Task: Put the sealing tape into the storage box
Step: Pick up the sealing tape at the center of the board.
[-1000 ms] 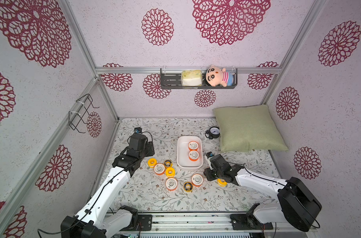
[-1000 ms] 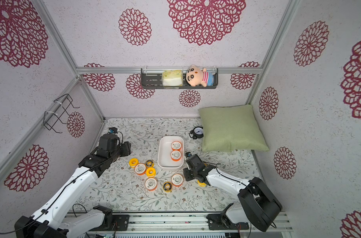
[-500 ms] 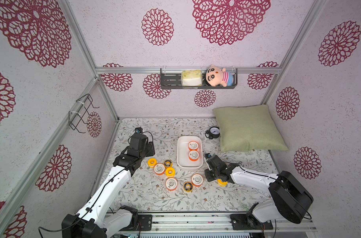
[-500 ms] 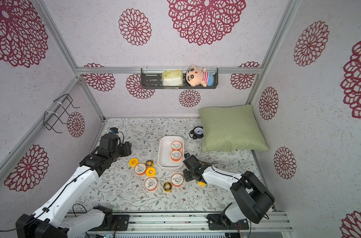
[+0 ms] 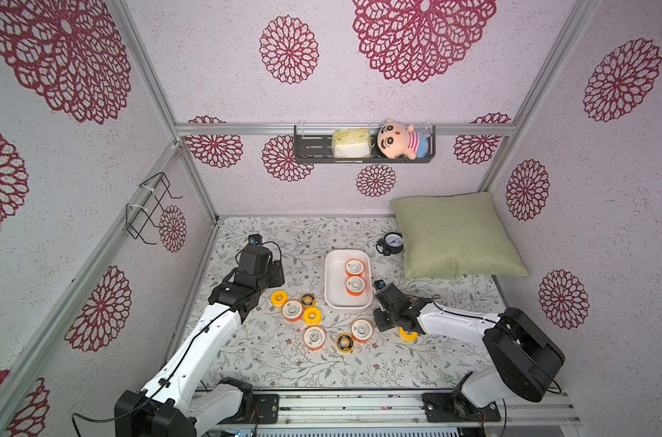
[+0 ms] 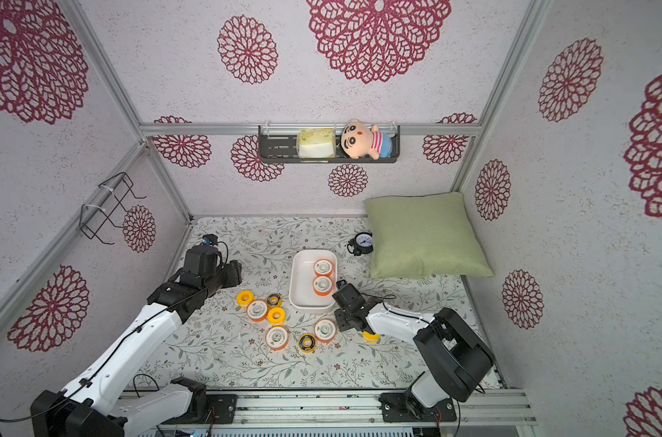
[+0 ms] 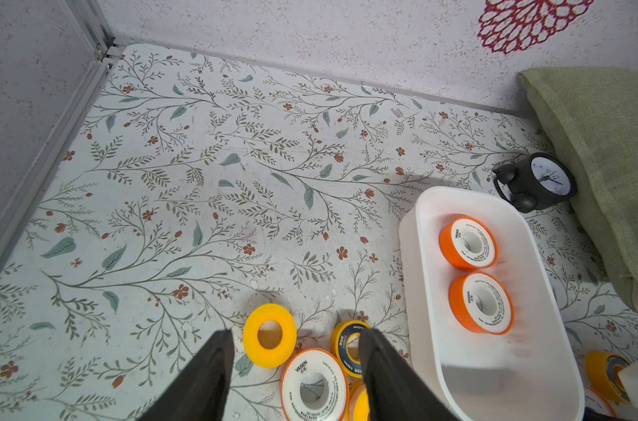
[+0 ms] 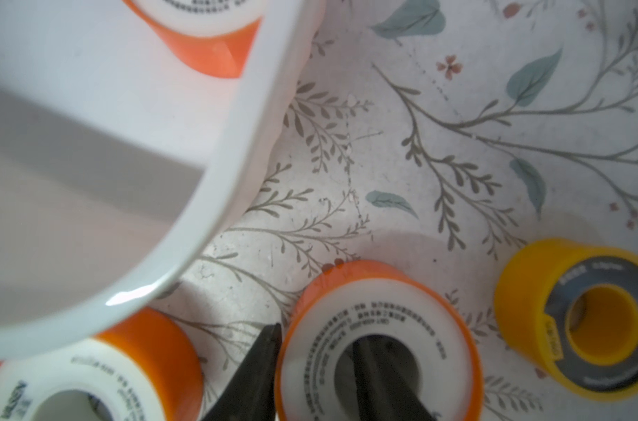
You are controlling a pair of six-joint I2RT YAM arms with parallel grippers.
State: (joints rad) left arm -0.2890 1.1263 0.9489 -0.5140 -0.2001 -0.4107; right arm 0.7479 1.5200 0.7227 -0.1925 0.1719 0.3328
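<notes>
Step in hand, as judged: lifting one target spool (image 8: 383, 313) of sealing tape off the tabletop (image 8: 456, 145). It sits just beside the near corner of the storage box (image 8: 230, 164), which already holds two boxed spools (image 5: 355, 267). The right tool (image 8: 317, 339) straddles this spool's wall, one finger outside the orange rim, one down the core; whether the pinch is firm I cannot tell. To do it well: confirm the pinch before rising; lift straight up so the neighbouring spool (image 8: 102, 368) on one side and the black-faced yellow spool (image 8: 580, 320) on the other are not dragged; clear the box rim; release low over the box's empty near end. Pose: left arm stretches forward, left tool (image 7: 294, 335) open and empty, hovering above the loose spool cluster (image 5: 292, 310); right arm lies low over the tabletop, wrist bent down beside the box.
</notes>
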